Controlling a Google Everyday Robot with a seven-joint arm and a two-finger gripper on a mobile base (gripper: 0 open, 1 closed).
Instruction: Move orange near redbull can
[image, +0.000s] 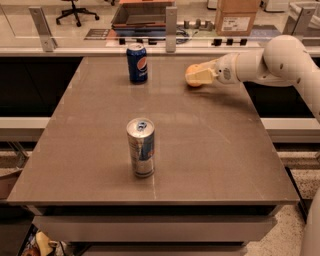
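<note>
The orange (190, 70) lies on the far right part of the brown table (210, 150), mostly covered by my gripper (198, 76), which reaches in from the right on the white arm (260, 62) and sits right at the fruit. Only the orange's left side shows. The redbull can (141, 147), tall, slim, silver with blue panels, stands upright in the middle of the table near the front, well apart from the gripper and the orange.
A dark blue Pepsi can (136, 62) stands upright at the far edge, left of the orange. Behind the table runs a counter with metal posts (171, 29), a cardboard box (238, 16) and an office chair (75, 10).
</note>
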